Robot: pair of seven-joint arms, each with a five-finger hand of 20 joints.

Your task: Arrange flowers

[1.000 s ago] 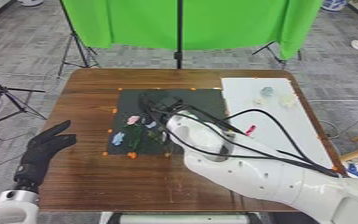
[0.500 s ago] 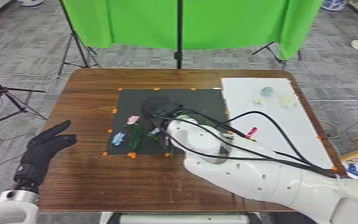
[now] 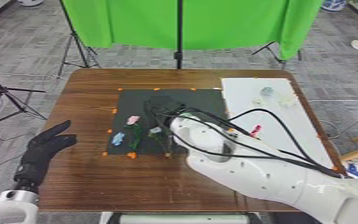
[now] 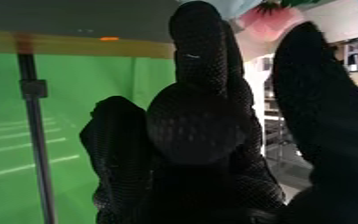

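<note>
Arrangement seemingly part-done; pale blooms are left on the white board.
Pink flower and blue flower are laid near the black mat's left edge; the right hand is held above, thumb spread.

The head view looks forward and down from high up, the right wrist view along the right hand, close in (both catch the green cloth).

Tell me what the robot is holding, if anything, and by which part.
Nothing, as far as I can see: left hand and right hand both look empty.
</note>
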